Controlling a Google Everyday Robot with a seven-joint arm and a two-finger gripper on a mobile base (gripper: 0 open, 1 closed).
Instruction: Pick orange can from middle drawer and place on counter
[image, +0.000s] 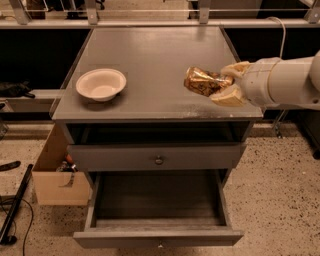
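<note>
The orange can (202, 81), a dented golden-brown can, lies on its side between the cream fingers (229, 96) of my gripper (223, 84). The gripper is shut on it and reaches in from the right on a white arm. The can hangs over the right part of the grey counter (150, 55), near its front right corner; I cannot tell whether it touches the surface. Below, the middle drawer (125, 238) is pulled out, and its dark floor is bare.
A cream bowl (101, 84) sits on the left of the counter. A closed drawer with a round knob (159, 160) is above the open one. A cardboard box (55, 175) stands on the floor at the cabinet's left, and a black pole (15, 205) lies beside it.
</note>
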